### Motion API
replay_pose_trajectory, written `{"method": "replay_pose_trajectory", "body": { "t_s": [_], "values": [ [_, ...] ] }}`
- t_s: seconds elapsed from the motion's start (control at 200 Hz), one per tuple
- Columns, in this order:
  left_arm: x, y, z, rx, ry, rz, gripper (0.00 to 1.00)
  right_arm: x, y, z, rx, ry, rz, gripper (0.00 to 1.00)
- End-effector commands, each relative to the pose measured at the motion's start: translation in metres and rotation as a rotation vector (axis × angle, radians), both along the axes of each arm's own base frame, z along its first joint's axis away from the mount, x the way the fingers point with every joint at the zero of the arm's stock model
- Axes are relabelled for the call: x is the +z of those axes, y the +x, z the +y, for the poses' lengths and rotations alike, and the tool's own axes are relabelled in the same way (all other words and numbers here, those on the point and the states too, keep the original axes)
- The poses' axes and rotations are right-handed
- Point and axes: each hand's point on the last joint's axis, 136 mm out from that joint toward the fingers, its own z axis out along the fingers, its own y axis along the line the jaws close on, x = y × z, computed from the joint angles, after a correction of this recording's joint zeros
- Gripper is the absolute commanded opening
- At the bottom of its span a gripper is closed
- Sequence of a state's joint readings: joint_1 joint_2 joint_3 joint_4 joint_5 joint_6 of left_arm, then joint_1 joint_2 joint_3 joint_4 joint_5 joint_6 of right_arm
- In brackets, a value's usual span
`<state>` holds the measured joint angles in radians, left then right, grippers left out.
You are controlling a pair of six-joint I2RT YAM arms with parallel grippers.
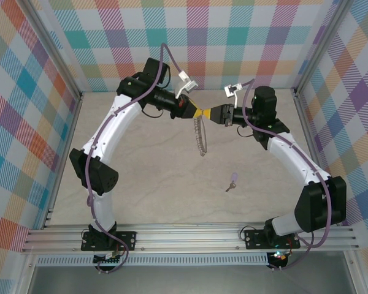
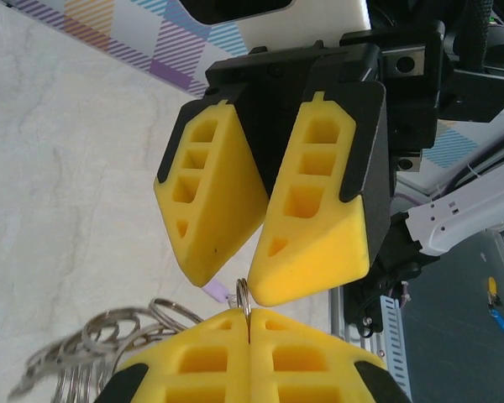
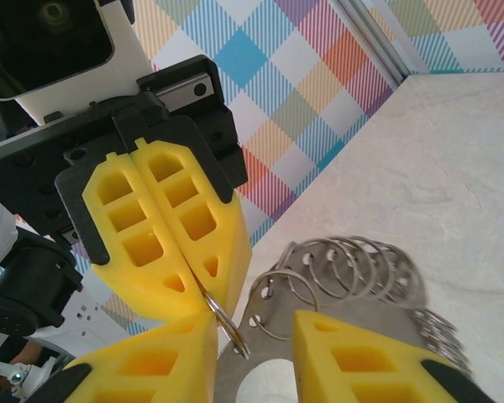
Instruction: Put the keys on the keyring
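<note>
My left gripper (image 1: 202, 113) is held above the table, shut on a small split ring at the top of the keyring (image 1: 201, 139), which hangs below it. My right gripper (image 1: 213, 114) faces it tip to tip. In the right wrist view the right gripper (image 3: 254, 336) is open, its fingers on either side of the keyring's flat metal piece (image 3: 319, 298), which carries several wire rings. Its left finger (image 3: 160, 361) lies against the pinched ring (image 3: 227, 323). The lilac-headed key (image 1: 232, 180) lies on the table, apart from both grippers.
Both arms arch over the pale marble-look table top (image 1: 147, 177). Checked cloth walls in metal frames close off the left, back and right sides. An aluminium rail (image 1: 190, 236) runs along the near edge by the arm bases.
</note>
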<state>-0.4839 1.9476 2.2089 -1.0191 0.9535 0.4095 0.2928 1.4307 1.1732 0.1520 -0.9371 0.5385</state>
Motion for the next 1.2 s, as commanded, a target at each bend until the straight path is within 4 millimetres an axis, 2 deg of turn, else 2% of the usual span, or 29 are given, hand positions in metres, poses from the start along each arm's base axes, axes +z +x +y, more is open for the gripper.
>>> {"method": "replay_pose_trajectory", "body": {
  "t_s": [0.0,0.135,0.27,0.375,0.525,0.595,0.62,0.765,0.915,1.01,1.195],
  "values": [
    [0.015,-0.01,-0.007,-0.057,-0.053,-0.026,0.0,0.023,-0.004,0.004,0.031,0.028,-0.079,0.25],
    [0.015,-0.011,-0.007,-0.062,-0.057,-0.022,0.0,0.024,-0.005,0.005,0.038,0.034,-0.08,0.16],
    [0.017,-0.012,-0.007,-0.065,-0.061,-0.025,0.0,0.027,-0.007,0.007,0.056,0.046,-0.081,0.0],
    [0.018,-0.007,-0.007,-0.042,-0.056,-0.031,0.0,0.026,-0.006,0.006,0.043,0.047,-0.089,0.0],
    [0.026,0.009,-0.001,0.058,-0.064,-0.049,0.29,0.021,0.005,-0.004,-0.081,0.032,-0.109,0.0],
    [0.037,0.019,0.007,0.121,-0.103,-0.057,0.45,0.023,0.008,-0.008,-0.126,0.044,-0.127,0.0],
    [0.041,0.022,0.01,0.146,-0.118,-0.055,0.48,0.024,0.009,-0.009,-0.139,0.05,-0.134,0.0],
    [0.06,0.036,0.026,0.303,-0.192,-0.079,0.59,0.035,0.015,-0.016,-0.211,0.108,-0.18,0.0],
    [0.064,0.046,0.042,0.467,-0.249,-0.065,0.64,0.056,0.02,-0.022,-0.266,0.217,-0.246,0.0],
    [0.069,0.05,0.047,0.524,-0.305,-0.073,0.69,0.068,0.02,-0.026,-0.288,0.297,-0.282,0.0],
    [0.072,0.05,0.046,0.528,-0.35,-0.043,0.7,0.089,0.016,-0.027,-0.288,0.419,-0.346,0.0]
  ]
}}
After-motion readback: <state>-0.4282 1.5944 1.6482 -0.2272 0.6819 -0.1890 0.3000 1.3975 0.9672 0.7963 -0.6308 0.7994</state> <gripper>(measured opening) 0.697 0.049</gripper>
